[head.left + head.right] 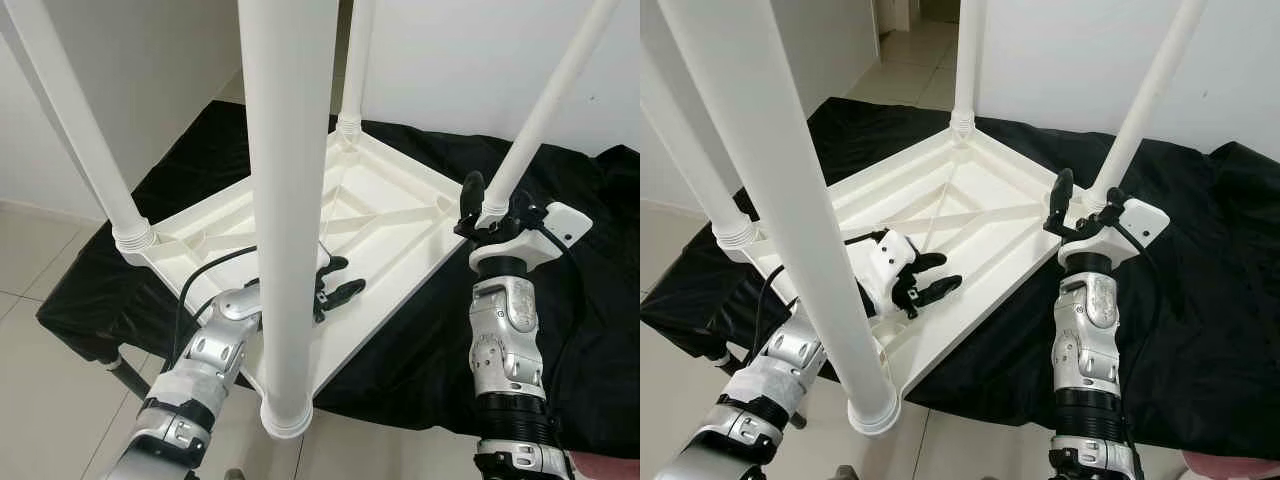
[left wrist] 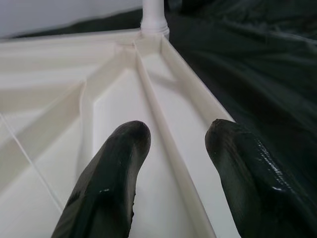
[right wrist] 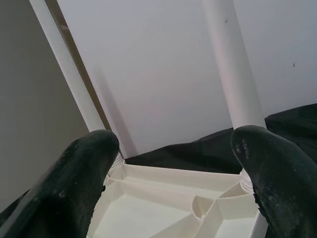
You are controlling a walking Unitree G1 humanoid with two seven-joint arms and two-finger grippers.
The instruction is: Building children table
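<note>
No text, label, brand, number or sign can be read anywhere in these pictures.
</note>
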